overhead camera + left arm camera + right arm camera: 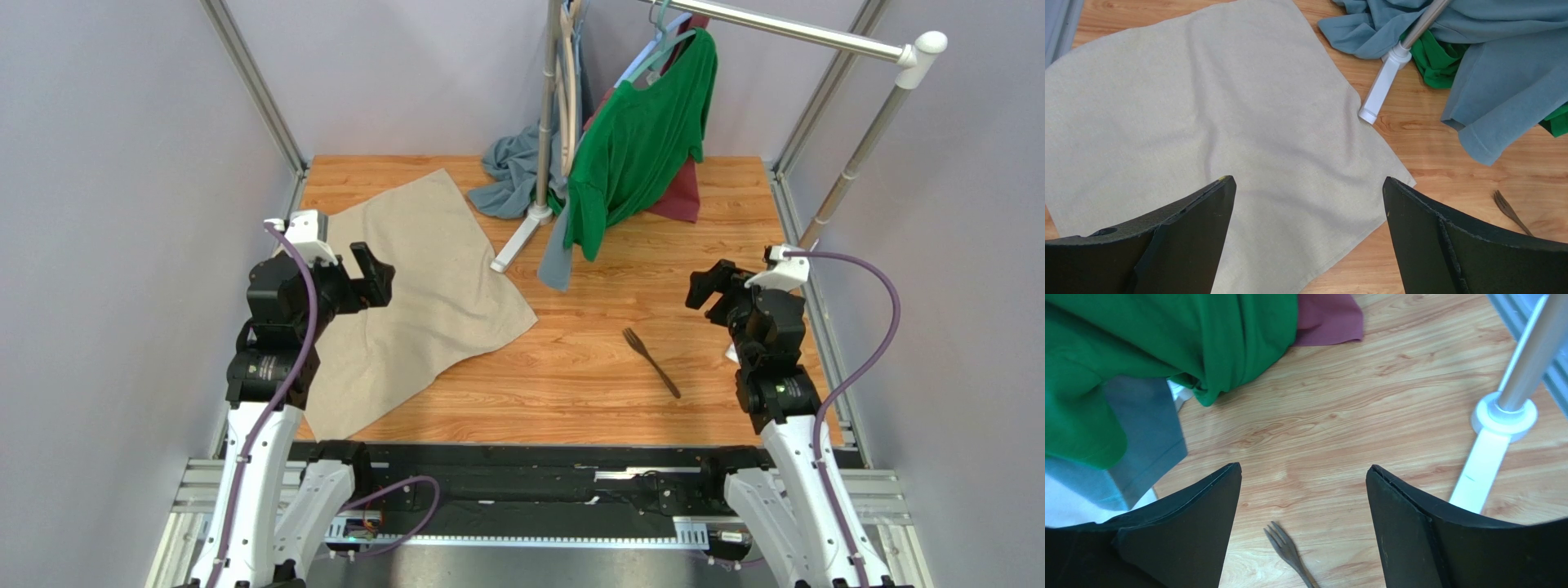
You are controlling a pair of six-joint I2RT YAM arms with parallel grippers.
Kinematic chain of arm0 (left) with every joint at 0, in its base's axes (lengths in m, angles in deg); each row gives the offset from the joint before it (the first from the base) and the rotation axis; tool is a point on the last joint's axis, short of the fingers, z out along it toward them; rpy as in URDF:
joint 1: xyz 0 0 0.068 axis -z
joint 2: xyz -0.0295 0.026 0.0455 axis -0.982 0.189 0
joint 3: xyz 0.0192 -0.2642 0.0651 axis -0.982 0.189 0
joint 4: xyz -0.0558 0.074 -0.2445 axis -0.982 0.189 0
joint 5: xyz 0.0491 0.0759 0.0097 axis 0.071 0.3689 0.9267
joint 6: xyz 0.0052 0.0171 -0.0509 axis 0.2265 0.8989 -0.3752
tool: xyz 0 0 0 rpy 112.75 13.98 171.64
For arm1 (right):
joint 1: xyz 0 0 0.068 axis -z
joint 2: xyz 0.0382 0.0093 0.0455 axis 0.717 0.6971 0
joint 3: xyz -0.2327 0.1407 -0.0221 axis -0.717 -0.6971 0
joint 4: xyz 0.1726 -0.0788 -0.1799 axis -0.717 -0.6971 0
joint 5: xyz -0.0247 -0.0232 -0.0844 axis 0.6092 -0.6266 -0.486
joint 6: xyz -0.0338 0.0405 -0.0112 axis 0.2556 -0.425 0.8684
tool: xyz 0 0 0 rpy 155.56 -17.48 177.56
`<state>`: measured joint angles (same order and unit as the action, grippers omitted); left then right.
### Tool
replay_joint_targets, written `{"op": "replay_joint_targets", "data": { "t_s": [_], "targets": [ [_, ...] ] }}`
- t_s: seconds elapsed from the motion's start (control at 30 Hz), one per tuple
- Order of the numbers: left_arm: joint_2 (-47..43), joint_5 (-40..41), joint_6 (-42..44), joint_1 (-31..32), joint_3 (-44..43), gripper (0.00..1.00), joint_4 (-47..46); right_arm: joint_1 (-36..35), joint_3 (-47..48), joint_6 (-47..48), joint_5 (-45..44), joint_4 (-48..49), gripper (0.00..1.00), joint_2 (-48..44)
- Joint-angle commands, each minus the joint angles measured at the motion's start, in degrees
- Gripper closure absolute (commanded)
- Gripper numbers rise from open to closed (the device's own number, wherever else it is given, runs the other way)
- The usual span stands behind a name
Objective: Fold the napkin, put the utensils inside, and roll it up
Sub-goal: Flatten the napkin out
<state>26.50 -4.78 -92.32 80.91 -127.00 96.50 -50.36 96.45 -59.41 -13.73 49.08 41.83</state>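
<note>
Left gripper (1308, 184), right gripper (1303, 468) held wide, empty. Napkin (1198, 110) judged soft, limp; best taken at corner. Fork (1287, 548) judged thin, slippery; best pinched mid-handle.

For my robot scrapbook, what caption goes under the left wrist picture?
Open left tool hovering over the spread-out beige napkin, fork lying apart on the wooden table.
</note>
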Motion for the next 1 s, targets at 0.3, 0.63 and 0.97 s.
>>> {"op": "replay_joint_targets", "data": {
  "t_s": [0.3, 0.63, 0.97],
  "targets": [
    [1.76, 7.68, -16.10, 0.31, 10.60, 0.02, -6.37, -22.22, 3.28, 0.33, 3.93, 6.25, 0.22, 8.03],
    [8.52, 22.38, -27.56, 0.22, 19.51, 0.01, -10.16, -47.46, 15.75, 2.09, 5.22, 17.15, 0.22, 31.41],
    [14.60, 13.33, -33.72, -9.10, 24.43, 0.01, -18.25, -52.83, 33.59, 1.21, 18.75, 18.83, 0.23, 56.46]
  ]
}}
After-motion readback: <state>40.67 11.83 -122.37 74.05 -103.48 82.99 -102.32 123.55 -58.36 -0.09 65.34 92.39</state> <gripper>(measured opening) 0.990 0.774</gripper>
